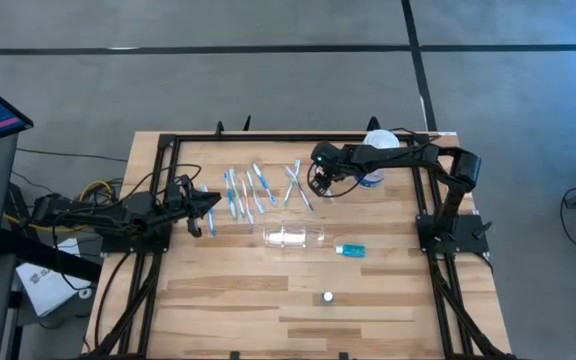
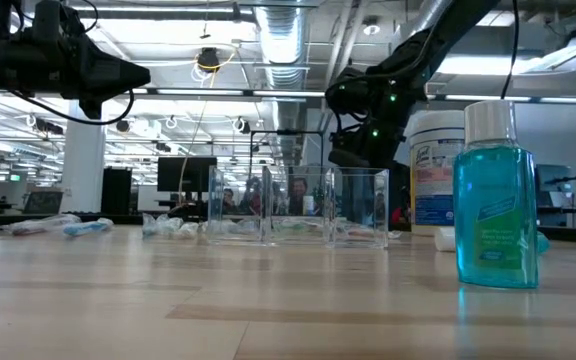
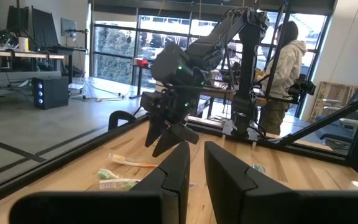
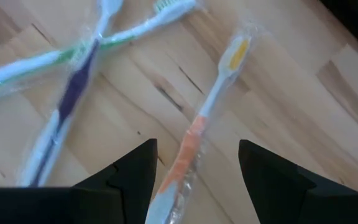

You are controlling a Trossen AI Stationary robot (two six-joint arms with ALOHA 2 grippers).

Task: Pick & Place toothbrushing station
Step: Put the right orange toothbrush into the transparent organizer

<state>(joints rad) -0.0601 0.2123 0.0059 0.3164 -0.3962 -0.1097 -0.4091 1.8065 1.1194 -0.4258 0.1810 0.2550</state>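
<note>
Orange toothbrush [image 4: 194, 134] between open right tool [image 4: 197, 165] fingers, wood bare around

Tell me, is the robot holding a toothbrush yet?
No. The right gripper is open just above an orange wrapped toothbrush, not gripping it. The left gripper hangs nearly closed with nothing between its fingers.

A pale wooden table [image 1: 268, 300] carries wrapped toothbrushes [image 1: 253, 188] scattered in a row. An orange-handled toothbrush [image 4: 194, 140] lies between the right arm's spread jaws. Farther off lie a clear box with three compartments, a blue-ended bottle [image 1: 351, 250] and a white tub [image 1: 378, 150].
</note>
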